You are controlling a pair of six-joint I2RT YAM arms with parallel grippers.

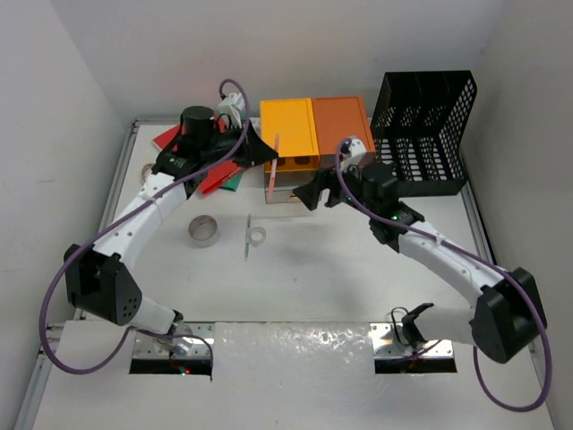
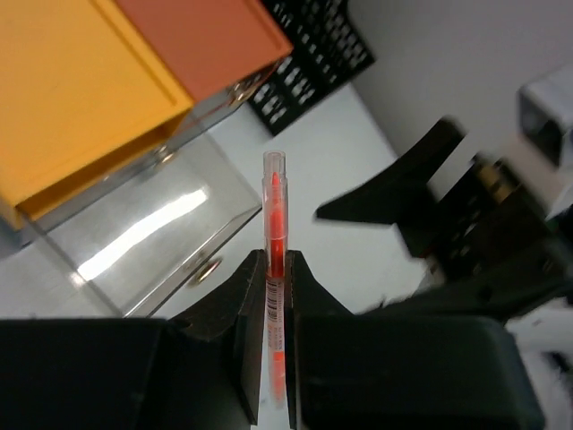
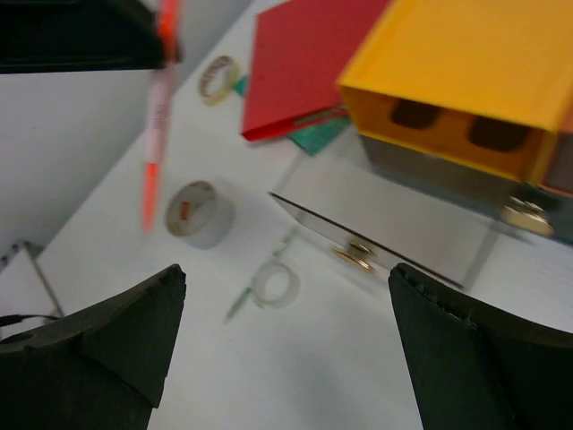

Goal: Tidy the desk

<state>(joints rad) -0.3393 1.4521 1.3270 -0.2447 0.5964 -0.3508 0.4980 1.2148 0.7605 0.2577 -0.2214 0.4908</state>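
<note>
our left gripper (image 2: 275, 269) pinches a slim orange clear-capped pen (image 2: 274, 210), hanging near the open clear plastic drawer (image 2: 152, 233), likely to drop it in; our right gripper (image 3: 286, 279) gapes empty above the broad white desk (image 1: 304, 278).

The white desk (image 1: 313, 287) carries a yellow-and-orange drawer box (image 1: 313, 125), black mesh rack (image 1: 425, 134), red folders (image 1: 211, 184) and a grey tape roll (image 1: 203, 230).

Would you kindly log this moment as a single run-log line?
left gripper: shut on orange pen | right gripper: open, facing clear drawer | clear drawer: pulled out
</note>
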